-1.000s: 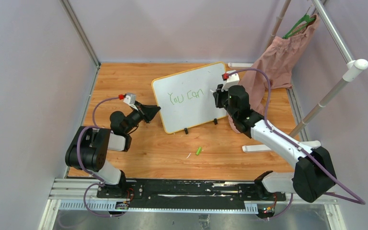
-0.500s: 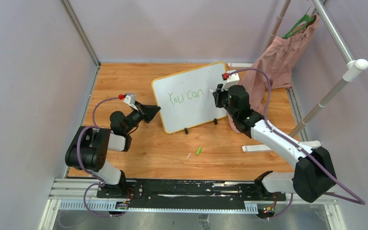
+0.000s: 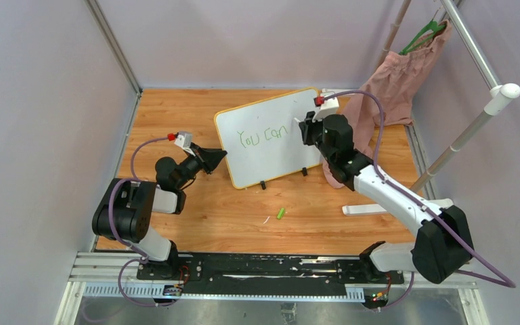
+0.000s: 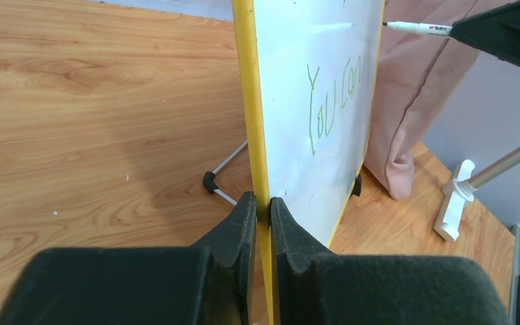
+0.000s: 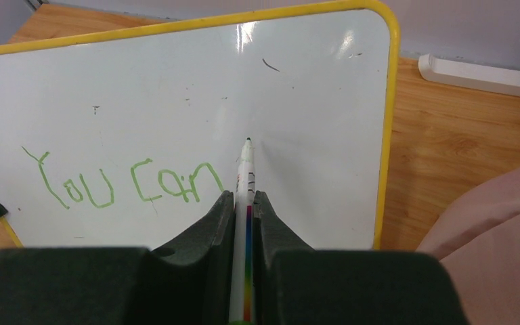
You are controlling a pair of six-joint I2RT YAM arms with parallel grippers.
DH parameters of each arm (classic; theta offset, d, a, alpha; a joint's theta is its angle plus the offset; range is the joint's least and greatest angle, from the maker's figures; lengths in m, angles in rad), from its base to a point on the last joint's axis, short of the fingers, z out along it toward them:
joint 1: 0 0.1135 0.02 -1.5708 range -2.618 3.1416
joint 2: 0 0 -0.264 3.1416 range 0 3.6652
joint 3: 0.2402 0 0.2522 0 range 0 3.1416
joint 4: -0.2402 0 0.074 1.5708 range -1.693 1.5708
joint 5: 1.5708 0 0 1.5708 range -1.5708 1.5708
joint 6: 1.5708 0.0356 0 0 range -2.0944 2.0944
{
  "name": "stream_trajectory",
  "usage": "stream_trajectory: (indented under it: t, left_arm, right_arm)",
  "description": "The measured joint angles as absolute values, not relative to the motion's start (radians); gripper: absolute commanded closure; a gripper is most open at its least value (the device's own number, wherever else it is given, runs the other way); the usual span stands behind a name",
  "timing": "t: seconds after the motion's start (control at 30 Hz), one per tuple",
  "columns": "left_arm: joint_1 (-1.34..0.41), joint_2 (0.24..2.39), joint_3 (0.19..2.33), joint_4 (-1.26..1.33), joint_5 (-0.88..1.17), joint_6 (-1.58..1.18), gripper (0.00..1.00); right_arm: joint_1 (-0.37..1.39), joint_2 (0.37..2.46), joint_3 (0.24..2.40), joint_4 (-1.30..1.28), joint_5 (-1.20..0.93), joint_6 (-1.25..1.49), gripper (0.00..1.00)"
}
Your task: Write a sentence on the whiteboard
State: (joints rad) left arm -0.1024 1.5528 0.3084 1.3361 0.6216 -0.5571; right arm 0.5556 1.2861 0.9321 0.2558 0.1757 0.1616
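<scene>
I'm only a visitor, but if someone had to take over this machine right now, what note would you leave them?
Left hand: shut on the yellow rim of the whiteboard, steadying it on its feet.
Right hand: shut on the marker, tip at the board just right of the writing; contact unclear.
Done: the sentence so far reads "You can", in green.
To do: write the rest; bare board remains beside and below.

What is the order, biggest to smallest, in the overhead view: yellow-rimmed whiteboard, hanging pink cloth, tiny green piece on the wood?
1 and 2, too close to rank: the yellow-rimmed white whiteboard and the hanging pink cloth, which the right arm partly hides.
3: the tiny green piece, by far smallest.
</scene>
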Motion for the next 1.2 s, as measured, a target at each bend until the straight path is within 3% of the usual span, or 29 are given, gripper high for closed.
stream_trajectory:
  t: [1.2]
  left_arm:
    - [-0.108, 1.549, 0.308, 1.332, 0.613, -0.557, 1.0]
  right_arm:
    - [0.545, 1.345, 0.952, 0.262, 0.185, 0.161, 1.0]
